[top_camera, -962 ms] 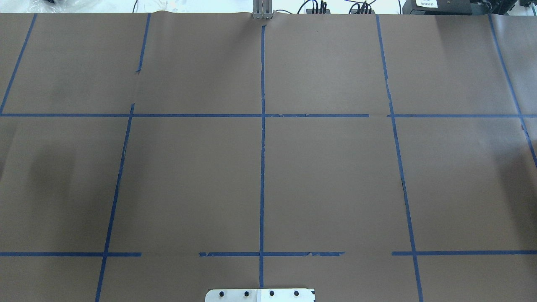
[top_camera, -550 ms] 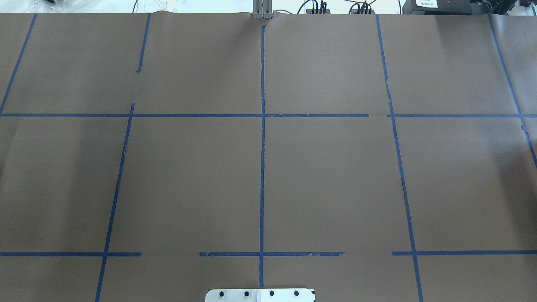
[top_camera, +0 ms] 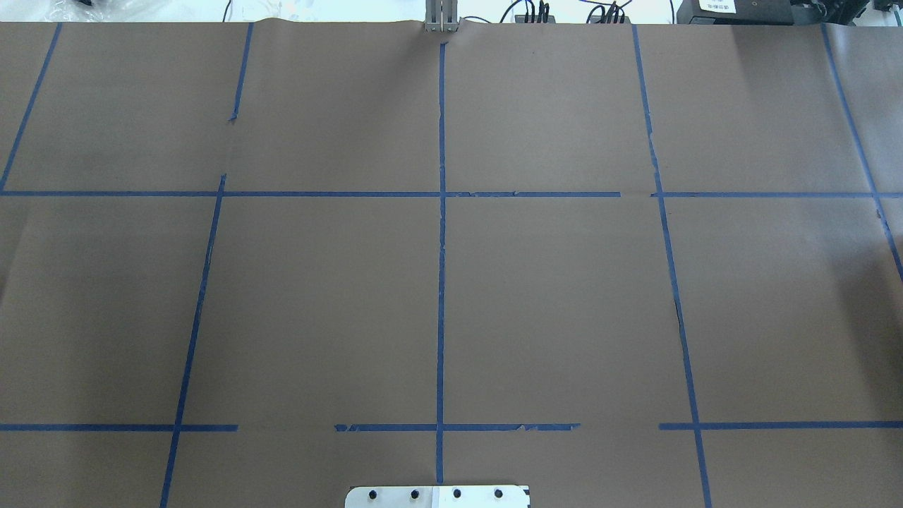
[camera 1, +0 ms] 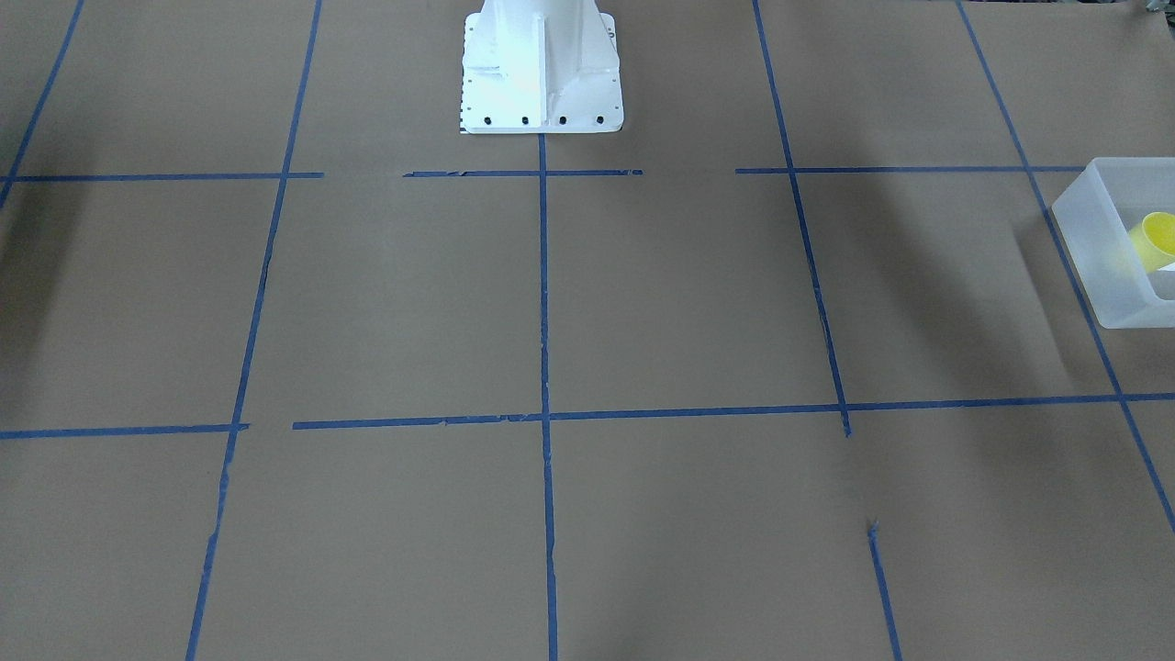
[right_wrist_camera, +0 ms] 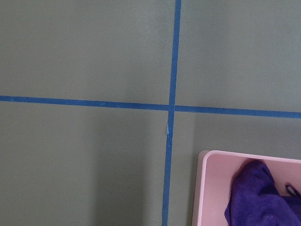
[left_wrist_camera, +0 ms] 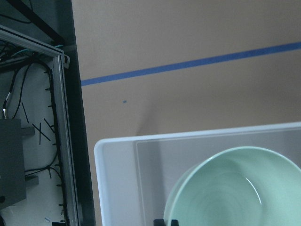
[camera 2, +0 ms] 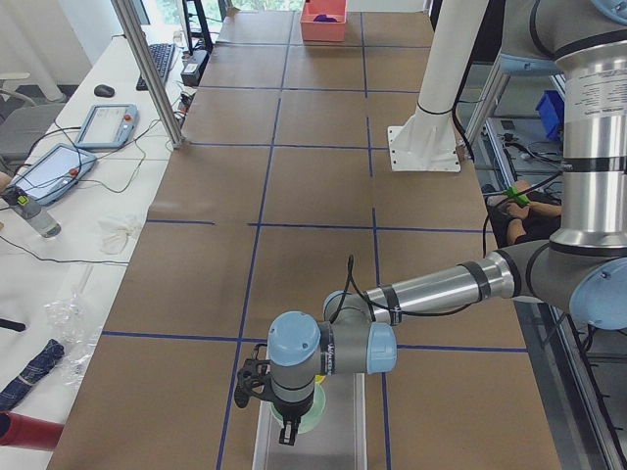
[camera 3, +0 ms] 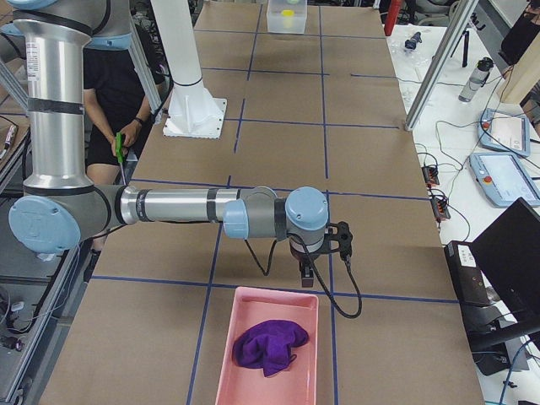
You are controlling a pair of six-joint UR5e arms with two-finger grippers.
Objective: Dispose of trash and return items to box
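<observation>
Only a shadow at the overhead view's left has faded. The small tapered yellow plastic cup (camera 1: 1158,237) lies in the translucent frosted-white plastic bin (camera 1: 1097,275) at the front view's right edge, with a pale green bowl (left_wrist_camera: 235,188) held above it. The left end effector (camera 2: 285,429) hangs above the bin and the right end effector (camera 3: 308,274) hovers by a pink plastic tray (camera 3: 228,354); the left is closed on the bowl; whether the right is open or closed I cannot tell. The left arm should probably release the bowl into the bin.

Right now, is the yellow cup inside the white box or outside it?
Inside. In the front-facing view the yellow cup lies tipped between the walls of the frosted box.
</observation>
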